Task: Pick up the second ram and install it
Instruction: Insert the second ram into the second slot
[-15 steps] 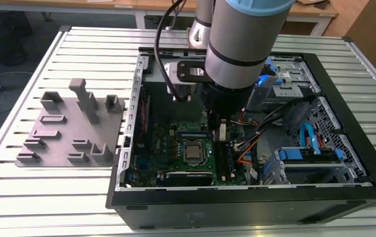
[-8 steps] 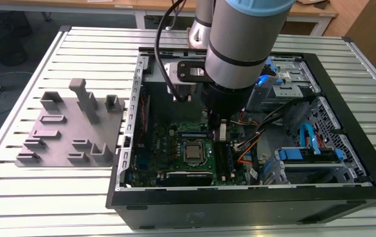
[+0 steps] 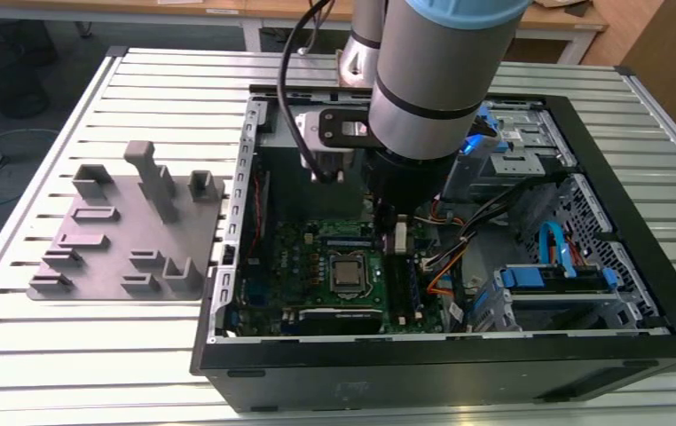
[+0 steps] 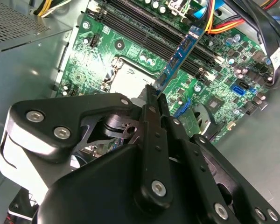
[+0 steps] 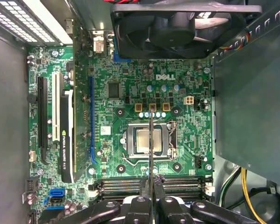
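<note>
Inside the open black metal computer case, I see my black 2-finger gripper clamped on the second ram, a thin dark stick, over the green motherboard, near its black memory slots.

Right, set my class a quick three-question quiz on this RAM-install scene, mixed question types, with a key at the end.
1. True or false: the gripper is shut on the second ram.
2. Where does the grey fixture block sit? A) in the gripper; B) on the slatted table, at the exterior view's left of the computer case; C) on the floor.
3. Fill in: the motherboard inside the computer case is ____ in colour.

Key: 1 true; 2 B; 3 green.
</note>
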Controlling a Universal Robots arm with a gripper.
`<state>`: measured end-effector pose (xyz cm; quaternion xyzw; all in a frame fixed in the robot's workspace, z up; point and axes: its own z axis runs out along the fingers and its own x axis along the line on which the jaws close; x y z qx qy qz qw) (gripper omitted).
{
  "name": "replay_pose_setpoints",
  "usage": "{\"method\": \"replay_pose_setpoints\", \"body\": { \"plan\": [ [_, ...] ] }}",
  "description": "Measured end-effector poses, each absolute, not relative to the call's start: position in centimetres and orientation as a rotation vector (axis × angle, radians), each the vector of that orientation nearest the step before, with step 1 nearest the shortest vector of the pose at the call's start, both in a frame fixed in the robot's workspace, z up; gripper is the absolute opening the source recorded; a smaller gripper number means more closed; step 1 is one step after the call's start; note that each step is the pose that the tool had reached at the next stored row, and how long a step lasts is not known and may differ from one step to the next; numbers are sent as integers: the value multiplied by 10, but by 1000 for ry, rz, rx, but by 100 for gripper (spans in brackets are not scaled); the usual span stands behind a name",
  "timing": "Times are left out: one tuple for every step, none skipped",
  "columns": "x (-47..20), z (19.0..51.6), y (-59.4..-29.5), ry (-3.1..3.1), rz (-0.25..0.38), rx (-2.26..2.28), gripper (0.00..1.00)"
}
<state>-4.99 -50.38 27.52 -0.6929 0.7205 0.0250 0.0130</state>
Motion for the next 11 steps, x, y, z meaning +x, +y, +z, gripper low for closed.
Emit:
{"method": "replay_pose_setpoints", "body": {
  "plan": [
    [-50, 275, -504, 2250, 78, -2153, 14],
    [-50, 275, -504, 2258, 78, -2145, 14],
    [-50, 275, -504, 2268, 77, -2134, 14],
    [-50, 275, -504, 2280, 77, -2121, 14],
    [-50, 275, -504, 2296, 77, -2104, 14],
    [-50, 275, -504, 2309, 76, -2088, 14],
    [-50, 275, -504, 2323, 76, -2072, 14],
    [-50, 275, -504, 2336, 76, -2057, 14],
    [-50, 275, -504, 2349, 76, -2042, 14],
    [-50, 275, -504, 2362, 75, -2026, 14],
    [-50, 275, -504, 2375, 75, -2011, 14]
  ]
}}
